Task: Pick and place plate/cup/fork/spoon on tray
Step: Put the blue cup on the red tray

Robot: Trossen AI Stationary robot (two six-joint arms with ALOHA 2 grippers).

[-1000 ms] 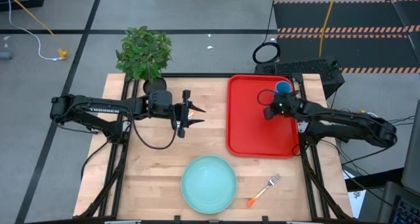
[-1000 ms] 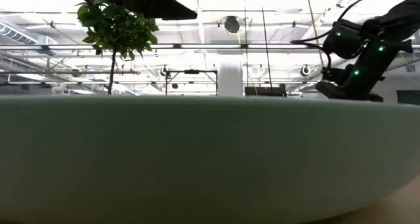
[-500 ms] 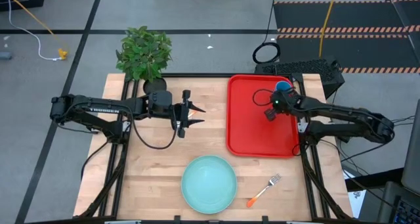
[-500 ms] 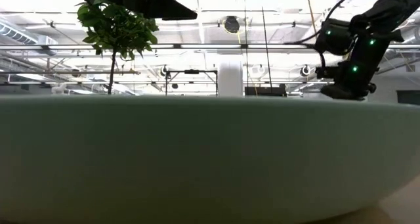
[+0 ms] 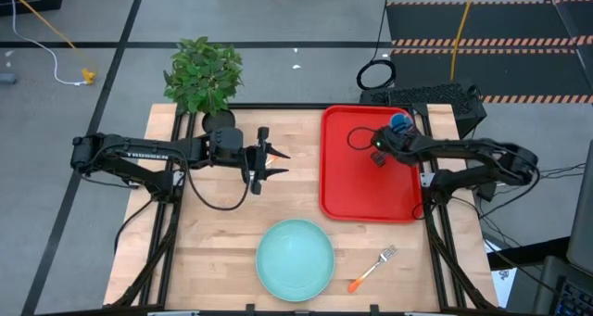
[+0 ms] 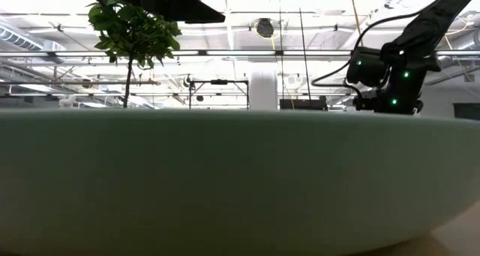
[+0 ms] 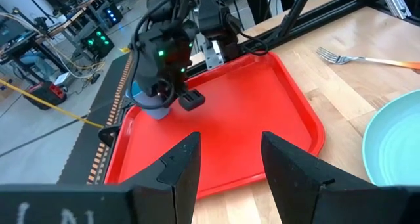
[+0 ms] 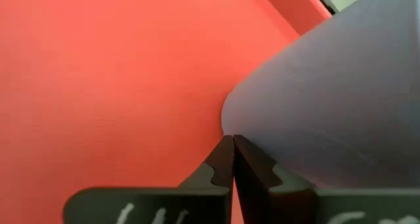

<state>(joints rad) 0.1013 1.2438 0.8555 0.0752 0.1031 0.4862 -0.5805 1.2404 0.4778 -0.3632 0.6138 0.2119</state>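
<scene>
The bright blue cup (image 5: 400,123) stands upright in the red tray's (image 5: 352,191) far right corner. My right gripper (image 5: 378,156) is over the tray right beside the cup, fingers shut (image 8: 231,140) and pointing down at the tray. It also shows in the left wrist view (image 7: 190,99). My left gripper (image 7: 230,142) is open and empty above the table's middle left (image 5: 270,156). A small orange piece (image 5: 278,154) shows at its fingertips; I cannot tell whether it is the spoon. The turquoise plate (image 5: 295,259) and the fork (image 5: 373,268) lie on the table near the front edge. My right gripper's shut fingertips (image 8: 223,152) stand right at the cup's side wall (image 8: 236,119), low on the cup, coming from above and slanting down. I cannot tell whether they touch it. The cup stands on the tray floor.
A potted plant (image 5: 204,75) stands at the table's far left corner. The plate's rim (image 6: 225,181) fills the low view, with my right gripper (image 6: 382,94) above it. Much of the tray floor (image 7: 243,125) is bare.
My right gripper has moved a little toward the table's left and far edge beside the cup, while its arm has swung toward the far edge. The cup has stayed in place.
</scene>
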